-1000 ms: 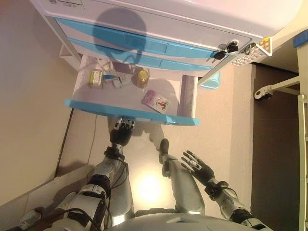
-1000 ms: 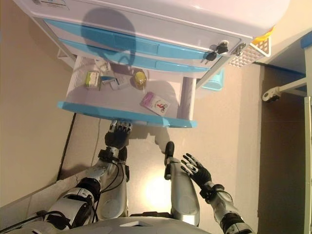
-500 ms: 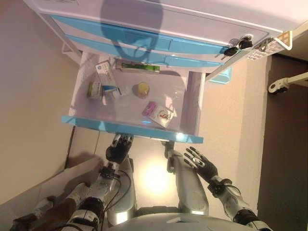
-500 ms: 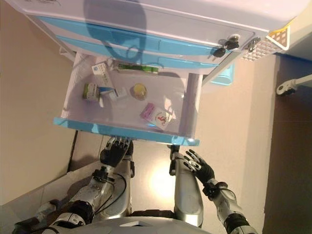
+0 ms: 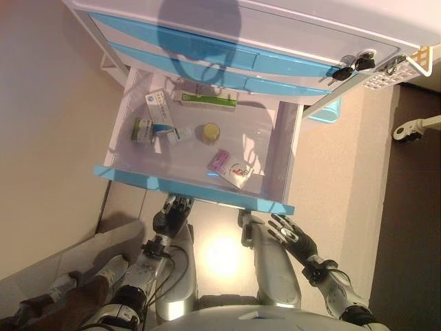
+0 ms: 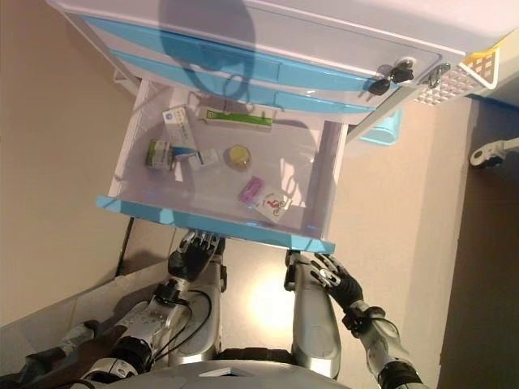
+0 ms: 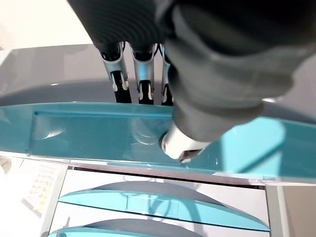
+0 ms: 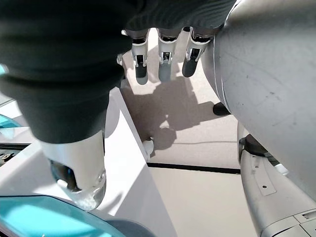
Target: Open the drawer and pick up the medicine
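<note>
The bottom drawer [image 5: 193, 191] with a blue front stands pulled out of the white cabinet. Inside lie a white and blue box [image 5: 158, 110], a long green box [image 5: 207, 100], a small green box [image 5: 142, 129], a yellow-lidded jar [image 5: 210, 132] and a pink and white packet [image 5: 231, 165]. My left hand [image 5: 172, 212] is at the drawer's front from below. In the left wrist view its fingers [image 7: 143, 81] hook behind the blue front [image 7: 89, 138] and the thumb presses on it. My right hand [image 5: 293, 238] is open with fingers spread, empty, below the drawer's right corner.
Two closed blue drawers [image 5: 207, 52] sit above the open one. Keys [image 5: 351, 67] hang at the cabinet's right side beside a white basket [image 5: 403, 65]. A light blue bin [image 5: 324, 110] stands behind the cabinet and a caster wheel [image 5: 406, 131] shows at far right.
The drawer has come further out, uncovering the boxes at its back. My left hand stayed on its front. The camera has shifted too. The right hand stays open.
</note>
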Controlling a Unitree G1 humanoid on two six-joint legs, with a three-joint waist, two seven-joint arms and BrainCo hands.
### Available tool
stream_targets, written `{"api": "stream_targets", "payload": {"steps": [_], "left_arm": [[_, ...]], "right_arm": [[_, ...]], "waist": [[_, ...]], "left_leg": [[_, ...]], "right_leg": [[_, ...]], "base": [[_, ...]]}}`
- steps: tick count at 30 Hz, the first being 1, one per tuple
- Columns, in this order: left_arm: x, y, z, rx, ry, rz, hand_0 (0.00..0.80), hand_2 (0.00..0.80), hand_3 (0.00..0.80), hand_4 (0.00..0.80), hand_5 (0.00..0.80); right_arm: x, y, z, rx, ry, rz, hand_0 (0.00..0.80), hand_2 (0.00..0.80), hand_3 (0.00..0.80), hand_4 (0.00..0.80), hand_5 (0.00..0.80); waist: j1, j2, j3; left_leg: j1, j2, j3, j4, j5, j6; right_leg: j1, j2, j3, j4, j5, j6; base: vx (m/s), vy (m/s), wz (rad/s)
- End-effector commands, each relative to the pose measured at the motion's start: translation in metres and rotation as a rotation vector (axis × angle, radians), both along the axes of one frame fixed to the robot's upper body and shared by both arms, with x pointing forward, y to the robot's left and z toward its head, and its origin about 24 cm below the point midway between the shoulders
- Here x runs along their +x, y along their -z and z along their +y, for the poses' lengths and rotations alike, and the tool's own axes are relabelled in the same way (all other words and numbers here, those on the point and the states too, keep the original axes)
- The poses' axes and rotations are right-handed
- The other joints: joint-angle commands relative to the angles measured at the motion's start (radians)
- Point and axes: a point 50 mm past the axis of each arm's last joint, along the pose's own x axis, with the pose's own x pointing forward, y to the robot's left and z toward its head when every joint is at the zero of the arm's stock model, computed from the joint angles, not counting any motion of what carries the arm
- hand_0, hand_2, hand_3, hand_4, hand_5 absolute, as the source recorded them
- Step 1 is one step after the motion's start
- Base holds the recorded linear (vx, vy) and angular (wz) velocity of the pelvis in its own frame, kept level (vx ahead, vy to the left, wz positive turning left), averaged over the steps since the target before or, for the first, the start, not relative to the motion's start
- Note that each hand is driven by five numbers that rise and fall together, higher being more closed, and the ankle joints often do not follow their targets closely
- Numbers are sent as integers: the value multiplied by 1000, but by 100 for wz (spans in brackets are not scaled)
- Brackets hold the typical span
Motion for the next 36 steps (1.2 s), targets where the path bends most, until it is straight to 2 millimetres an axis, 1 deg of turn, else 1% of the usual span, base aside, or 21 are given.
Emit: {"api": "stream_targets", "payload": {"steps": [1,7,8,9,12,18,21,24,26,30,34,36], "left_arm": [[-83,56,53,118,-190,502,800,800,800,800,800],[-97,63,55,129,-179,550,797,797,797,797,797],[-99,64,55,131,-180,555,549,549,549,549,549],[-101,65,56,132,-183,569,0,0,0,0,0],[-103,66,58,121,-197,589,0,0,0,0,0],[-102,68,60,114,-209,629,0,0,0,0,0],[-96,68,63,96,-228,656,0,0,0,0,0],[-92,71,65,94,-236,729,0,0,0,0,0],[-93,75,65,97,-228,800,0,0,0,0,0],[-90,79,70,137,-235,927,0,0,0,0,0],[-91,79,82,171,-286,990,0,0,0,0,0],[-91,78,91,192,-320,1007,0,0,0,0,0]], "right_arm": [[-29,8,2,11,-19,41,0,0,0,0,0],[-33,10,-6,-3,4,49,0,0,0,0,0],[-33,10,-6,-5,7,49,0,0,0,0,0],[-33,10,-8,-8,11,49,0,0,0,0,0],[-33,9,-9,-14,14,47,0,0,0,0,0],[-31,9,-11,-14,19,47,0,0,0,0,0],[-30,10,-11,-20,4,58,0,0,0,0,0],[-29,12,-8,-23,-11,70,0,0,0,0,0],[-29,13,-6,-28,-23,78,0,0,0,0,0],[-27,16,-1,-34,-53,91,0,0,0,0,0],[-29,18,-5,-64,-28,111,0,0,0,0,0],[-31,20,-15,-112,34,140,0,0,0,0,0]], "waist": [[8,-22,-11],[15,-13,-10],[17,-12,-9],[18,-10,-9],[20,-9,-11],[20,-12,-18],[12,-18,-24],[5,-26,-30],[-1,-32,-34],[-15,-53,-47],[-26,-67,-60],[-30,-70,-64]], "left_leg": [[-16,-70,10,-6,57,84],[-8,-65,13,-12,61,81],[-9,-65,13,-12,62,80],[-8,-65,12,-12,63,80],[-6,-66,10,-10,62,79],[-2,-63,10,-11,60,78],[-5,-60,11,-4,59,77],[-7,-56,12,6,57,77],[-7,-53,12,12,54,76],[-10,-44,13,30,48,75],[-10,-40,15,32,49,72],[-4,-37,19,29,49,72]], "right_leg": [[51,11,-21,45,-26,-1],[58,7,-33,49,-31,-1],[58,6,-34,50,-32,-1],[59,5,-37,51,-33,-1],[59,2,-38,57,-36,-2],[62,3,-39,60,-41,-2],[60,4,-34,65,-43,-1],[57,6,-29,72,-46,-2],[57,9,-24,76,-49,-2],[56,16,-12,82,-50,-1],[59,21,-4,72,-45,3],[64,23,1,66,-43,4]], "base": [[0,0,0],[-3,1,1],[0,0,0],[0,0,0],[0,0,0],[7,4,5],[14,13,14],[25,15,4],[38,23,-2],[40,8,-3],[33,-5,-5],[24,-8,-6]]}}
